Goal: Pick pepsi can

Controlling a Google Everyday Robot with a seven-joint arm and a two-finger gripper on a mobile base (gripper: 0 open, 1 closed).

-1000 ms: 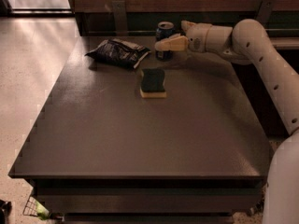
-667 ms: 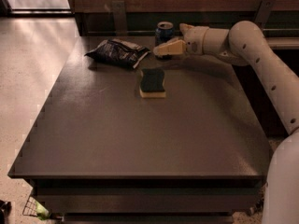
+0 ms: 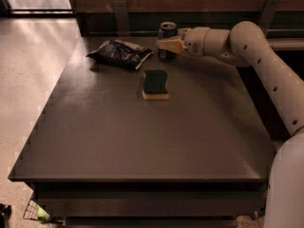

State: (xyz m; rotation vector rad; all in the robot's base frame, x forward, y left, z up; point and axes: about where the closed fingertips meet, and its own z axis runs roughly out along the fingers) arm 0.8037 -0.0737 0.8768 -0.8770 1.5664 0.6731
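The pepsi can (image 3: 167, 30), dark blue with a silver top rim, stands upright at the far edge of the dark table (image 3: 142, 137), right of centre. My gripper (image 3: 165, 44) reaches in from the right at the can's mid-height. Its pale yellowish tip crosses in front of the can's middle, so only the can's top and base show. The can rests on the table.
A dark blue wrinkly snack bag (image 3: 118, 54) lies to the left of the can. A sponge (image 3: 155, 83) with a dark green top and yellow base lies in front of the can. A wooden wall with a rail runs behind the table. My white arm (image 3: 266, 65) spans the right side.
My gripper has moved a little to the left, further across the can. The can, bag and sponge have not moved.
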